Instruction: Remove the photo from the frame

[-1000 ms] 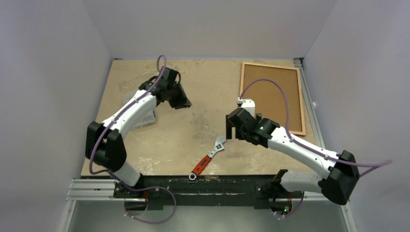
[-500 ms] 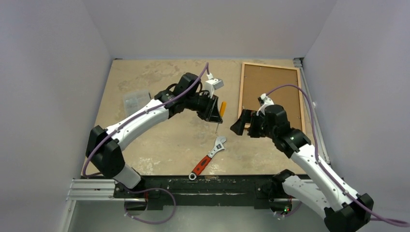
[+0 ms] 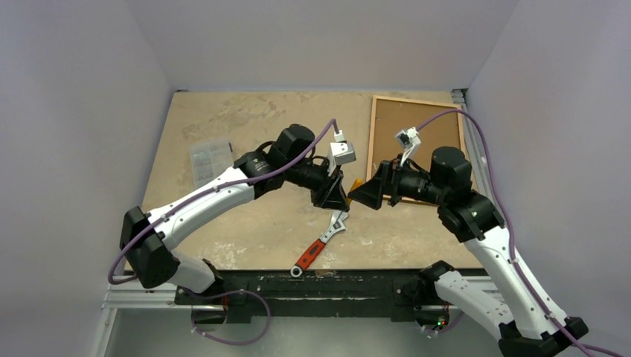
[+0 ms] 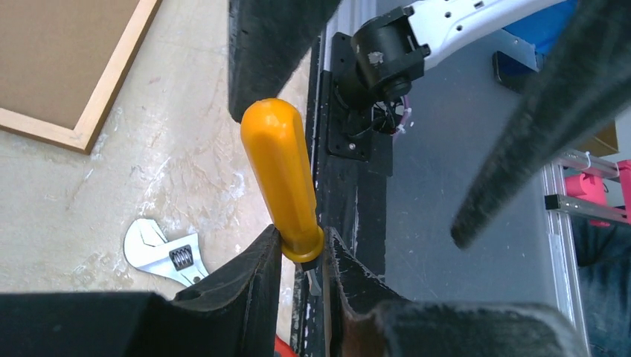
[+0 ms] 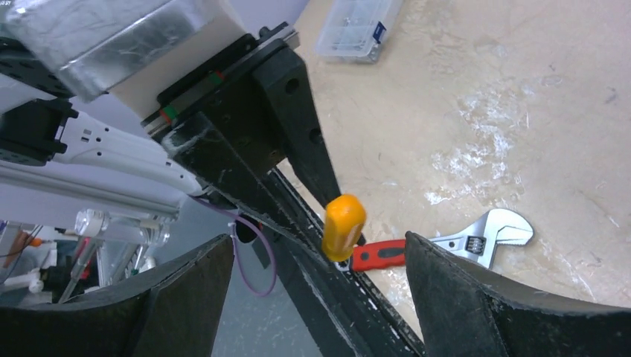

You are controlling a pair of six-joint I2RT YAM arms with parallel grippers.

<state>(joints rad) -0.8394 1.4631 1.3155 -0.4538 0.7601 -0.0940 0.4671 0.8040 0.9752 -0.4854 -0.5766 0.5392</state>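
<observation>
The orange round-ended plastic handle [image 4: 281,175] is smooth and glossy, held between the matt, grainy black fingers [image 4: 249,294] of the left hand [image 4: 301,239]. The adjustable wrench [image 3: 321,244] has a bright bare-metal head and a red coated grip, lying on a pale beige table [image 3: 245,119] whose matt top is scuffed and blotched whitish. The large rectangular frame [image 4: 115,74] at the far right corner has a narrow smooth orange-brown wooden border round a matt cork-brown backing board [image 4: 59,52].
</observation>
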